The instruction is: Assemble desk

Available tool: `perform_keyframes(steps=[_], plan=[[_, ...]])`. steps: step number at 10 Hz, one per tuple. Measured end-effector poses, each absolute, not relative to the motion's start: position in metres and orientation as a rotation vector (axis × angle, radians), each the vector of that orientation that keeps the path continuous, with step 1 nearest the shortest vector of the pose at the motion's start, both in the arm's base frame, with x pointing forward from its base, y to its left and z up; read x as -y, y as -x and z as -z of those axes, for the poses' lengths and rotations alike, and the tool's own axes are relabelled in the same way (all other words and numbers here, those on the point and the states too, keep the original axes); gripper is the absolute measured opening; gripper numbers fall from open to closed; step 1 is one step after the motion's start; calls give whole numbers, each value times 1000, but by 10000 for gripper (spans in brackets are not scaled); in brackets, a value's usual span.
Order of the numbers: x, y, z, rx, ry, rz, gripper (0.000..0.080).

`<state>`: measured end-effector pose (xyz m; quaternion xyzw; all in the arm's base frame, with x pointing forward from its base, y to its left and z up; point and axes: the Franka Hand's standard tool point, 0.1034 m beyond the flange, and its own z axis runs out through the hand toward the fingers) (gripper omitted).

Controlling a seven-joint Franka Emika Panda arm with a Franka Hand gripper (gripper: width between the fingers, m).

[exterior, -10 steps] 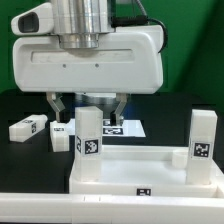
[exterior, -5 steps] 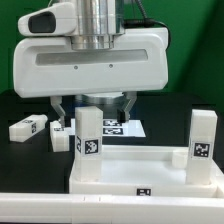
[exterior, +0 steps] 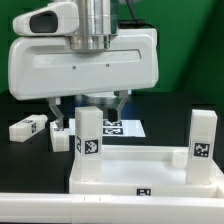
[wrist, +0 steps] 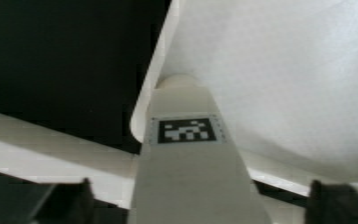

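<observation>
**Gripper astride an upright leg, jaws apart**

- Gripper (exterior: 88,118): hangs fingers-down over the desk top's front corner on the exterior view's left. The fingers (exterior: 58,115) stand apart, one on each side of the upright leg (exterior: 88,138). A dark gap shows on both sides and no contact is seen.
- Wrist view agrees: the same leg (wrist: 185,175) runs up the middle between the two dark fingertips (wrist: 60,203), clear of both. Its tag faces the camera.
- Desk top (exterior: 130,172): white plastic, a wide rectangular tray with a raised rim. It lies flat on the front part of the black table (exterior: 165,125), with a small tag on its front rim.
- Legs on the tray: the upright leg is a square white block with a black-and-white tag on its front face. The second upright leg (exterior: 203,140) is the same shape and is tagged likewise. It stands at the tray's front corner on the exterior view's right. I cannot tell whether either one is fastened.
- Lying leg (exterior: 28,127): on its side on the table toward the exterior view's left, well apart from the tray, tag visible.
- Further white block (exterior: 62,143): just beside the upright leg and partly hidden by a finger. How it lies is unclear.
- Marker board (exterior: 125,128): flat on the table behind the tray.
</observation>
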<state>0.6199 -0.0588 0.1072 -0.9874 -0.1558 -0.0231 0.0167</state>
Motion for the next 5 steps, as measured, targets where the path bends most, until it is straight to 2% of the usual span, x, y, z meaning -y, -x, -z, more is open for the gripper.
perform_keyframes(steps=[1, 2, 3, 5], plan=[[59, -620, -107, 484, 3069, 72, 425], [59, -620, -107, 484, 3070, 72, 425], [60, -620, -107, 483, 3070, 72, 288], [60, -620, -107, 451, 3074, 72, 289]])
